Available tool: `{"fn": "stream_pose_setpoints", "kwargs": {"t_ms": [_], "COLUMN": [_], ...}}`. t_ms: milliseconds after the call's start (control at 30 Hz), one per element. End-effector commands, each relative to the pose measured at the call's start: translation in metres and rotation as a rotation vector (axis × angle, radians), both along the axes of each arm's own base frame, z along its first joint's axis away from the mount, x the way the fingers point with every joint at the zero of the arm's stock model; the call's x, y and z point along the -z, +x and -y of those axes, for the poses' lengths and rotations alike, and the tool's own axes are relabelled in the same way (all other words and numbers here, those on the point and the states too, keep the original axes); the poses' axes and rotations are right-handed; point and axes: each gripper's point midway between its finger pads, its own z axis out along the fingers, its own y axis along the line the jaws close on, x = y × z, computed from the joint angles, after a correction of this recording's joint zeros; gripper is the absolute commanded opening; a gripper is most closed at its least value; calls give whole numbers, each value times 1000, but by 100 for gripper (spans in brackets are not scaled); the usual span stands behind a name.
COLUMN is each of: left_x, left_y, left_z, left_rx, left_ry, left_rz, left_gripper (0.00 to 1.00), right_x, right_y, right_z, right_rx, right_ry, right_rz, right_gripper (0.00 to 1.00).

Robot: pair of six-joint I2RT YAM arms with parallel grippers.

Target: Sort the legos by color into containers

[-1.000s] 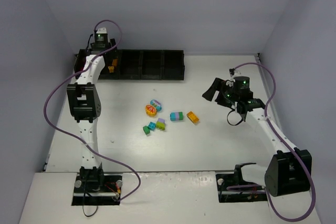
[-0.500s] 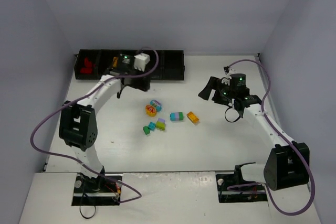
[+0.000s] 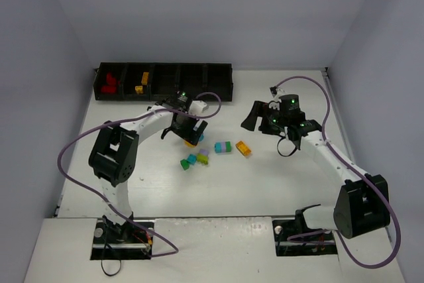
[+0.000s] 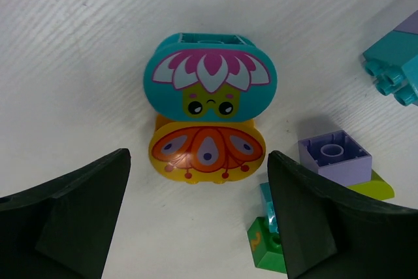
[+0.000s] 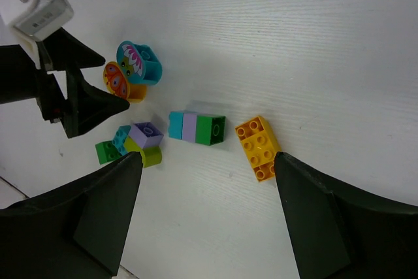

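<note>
Left gripper (image 4: 199, 217) low over orange rounded brick (image 4: 206, 149), released, fingers wide on either side, nothing grasped; probably lined up to pinch it for the yellow compartment. Teal rounded brick (image 4: 210, 78) touching it, so risk of dragging both. Right gripper (image 5: 209, 220) likewise released and empty, above orange block (image 5: 258, 147). Tray (image 3: 218, 84) far left, holding red bricks (image 3: 109, 83) and yellow bricks (image 3: 140, 85). Remaining legos (image 3: 203, 157) loose mid-table.

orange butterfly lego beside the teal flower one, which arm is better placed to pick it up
Left. The left gripper is open directly over the orange butterfly lego, with a finger on each side. The right gripper, also open, is off to the side, nearer the plain orange brick.
</note>
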Motion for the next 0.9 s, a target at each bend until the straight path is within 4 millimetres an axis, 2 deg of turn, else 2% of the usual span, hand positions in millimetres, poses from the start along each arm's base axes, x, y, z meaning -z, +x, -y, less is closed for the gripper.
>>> {"fn": "stream_pose_setpoints", "kwargs": {"t_ms": [0,167,367,500,600,667,700,833,867], "left_x": [-15,-5,1,4,3,-5,-8,-51,-62], "left_y": [6,7,14,10,9,14,14,22,26], "left_z": [11,20,18,17,17,20,22,36,44], "left_rx": [38,55,29,24,25,25,30,88,106], "left_ry": [14,23,50,51,45,19,6,-104,-147], "left_rz": [49,37,60,45,56,91,105,244,285], "left_gripper": [79,79,78,68,47,34,31,28,28], "right_x": [-26,-25,-23,-23,-24,-29,-31,-45,-55], "right_y": [9,7,6,6,9,12,12,17,20], "right_z": [-5,-5,-6,-8,-10,-14,-17,-31,-36], "right_rx": [-2,0,-2,-7,-13,-28,-36,-97,-113], "right_ry": [30,33,32,33,37,43,48,92,106], "right_rz": [90,85,79,79,79,86,89,95,113], "right_gripper": [79,79,79,79,77,75,74,73,73]}}
